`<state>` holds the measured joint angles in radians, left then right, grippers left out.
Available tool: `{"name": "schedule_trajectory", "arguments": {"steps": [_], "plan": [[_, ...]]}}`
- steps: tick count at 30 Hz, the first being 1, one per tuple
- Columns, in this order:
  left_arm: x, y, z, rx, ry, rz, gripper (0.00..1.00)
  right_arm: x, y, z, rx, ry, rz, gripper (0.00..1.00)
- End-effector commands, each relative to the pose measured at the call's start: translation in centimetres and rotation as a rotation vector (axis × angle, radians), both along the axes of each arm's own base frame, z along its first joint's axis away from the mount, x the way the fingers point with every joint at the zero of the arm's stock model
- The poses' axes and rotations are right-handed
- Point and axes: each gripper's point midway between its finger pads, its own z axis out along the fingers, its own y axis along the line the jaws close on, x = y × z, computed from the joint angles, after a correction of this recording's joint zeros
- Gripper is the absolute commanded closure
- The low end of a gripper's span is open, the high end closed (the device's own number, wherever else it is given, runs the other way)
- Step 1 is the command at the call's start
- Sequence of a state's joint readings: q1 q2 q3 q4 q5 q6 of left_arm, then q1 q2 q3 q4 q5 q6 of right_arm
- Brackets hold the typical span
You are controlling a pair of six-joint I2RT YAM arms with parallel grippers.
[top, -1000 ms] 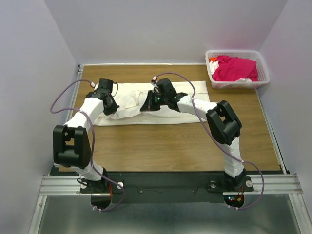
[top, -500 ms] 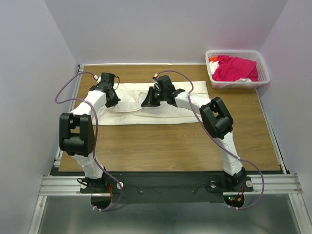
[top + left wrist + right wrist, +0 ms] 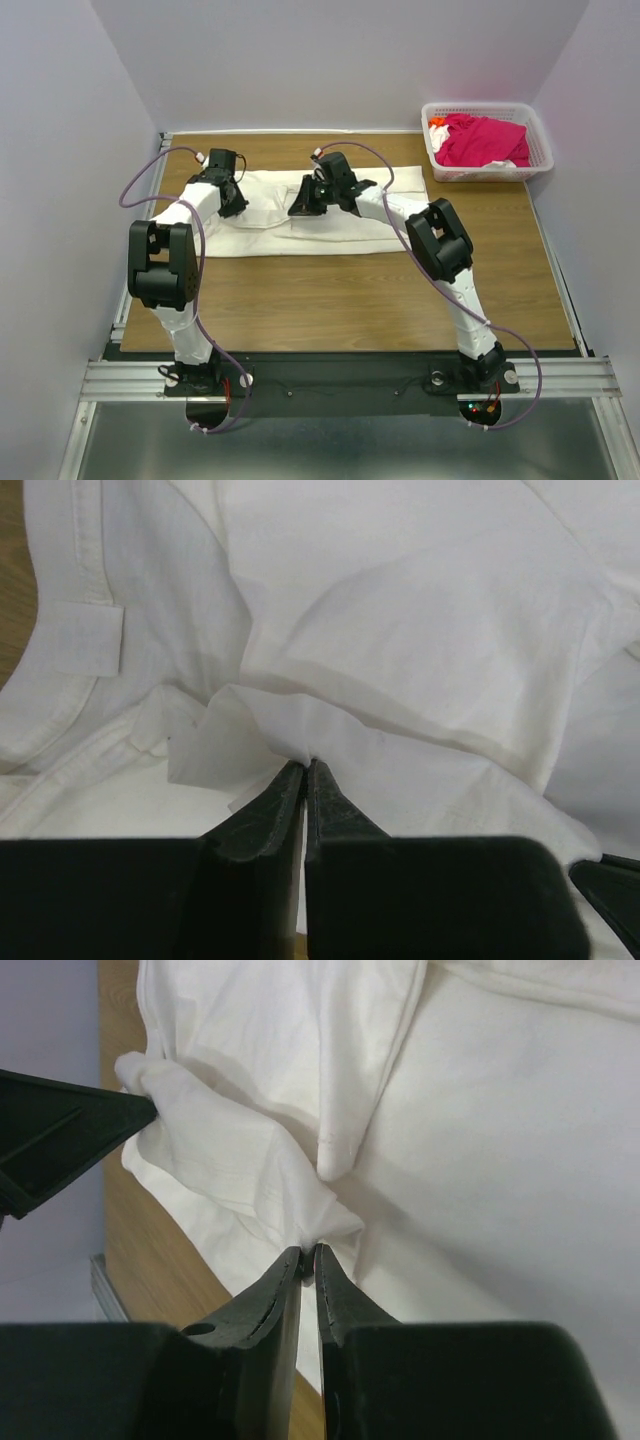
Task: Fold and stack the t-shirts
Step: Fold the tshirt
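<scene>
The off-white t-shirt (image 3: 345, 218) lies spread across the back half of the table, its near part doubled over toward the back. My left gripper (image 3: 231, 203) (image 3: 305, 763) is starting to open on a bunched fold of this shirt near its collar end. My right gripper (image 3: 303, 206) (image 3: 309, 1250) pinches another fold of the same shirt near the middle, its jaws standing only a sliver apart. The magenta-pink t-shirt (image 3: 485, 140) lies crumpled in the basket (image 3: 541, 143).
The white lattice basket stands at the table's back right corner and also holds bits of white and orange cloth. Bare wood (image 3: 350, 300) stretches between the shirt and the arm bases. Grey walls close in on three sides.
Both grippers have moved toward the back of the table, carrying the shirt's near edge over its body. The arms' elbows have swung up and back.
</scene>
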<state>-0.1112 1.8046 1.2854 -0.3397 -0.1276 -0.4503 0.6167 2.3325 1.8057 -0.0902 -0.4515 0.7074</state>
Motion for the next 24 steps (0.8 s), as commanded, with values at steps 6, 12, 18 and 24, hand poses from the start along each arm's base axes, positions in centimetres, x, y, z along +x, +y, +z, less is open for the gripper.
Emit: {"name": "schedule_trajectory", "arguments": {"steps": [6, 12, 18, 24], "plan": [[3.4, -0.1, 5.4, -0.056, -0.176, -0.005, 0.19, 2.5, -1.7, 3.7, -0.035, -0.154, -0.029, 0.59], [2.8, 0.5, 9.5, -0.105, -0.266, 0.01, 0.06, 2.2, -6.4, 6.9, -0.171, -0.261, -0.065, 0.51], [-1.1, 0.3, 9.0, -0.089, -0.249, -0.059, 0.06, -1.4, -12.5, 4.0, -0.455, -0.27, -0.015, 0.48], [-5.4, -6.7, 7.3, -0.219, -0.261, -0.359, 0.06, -5.4, -15.5, 2.5, -0.517, -0.2, -0.01, 0.69]]}}
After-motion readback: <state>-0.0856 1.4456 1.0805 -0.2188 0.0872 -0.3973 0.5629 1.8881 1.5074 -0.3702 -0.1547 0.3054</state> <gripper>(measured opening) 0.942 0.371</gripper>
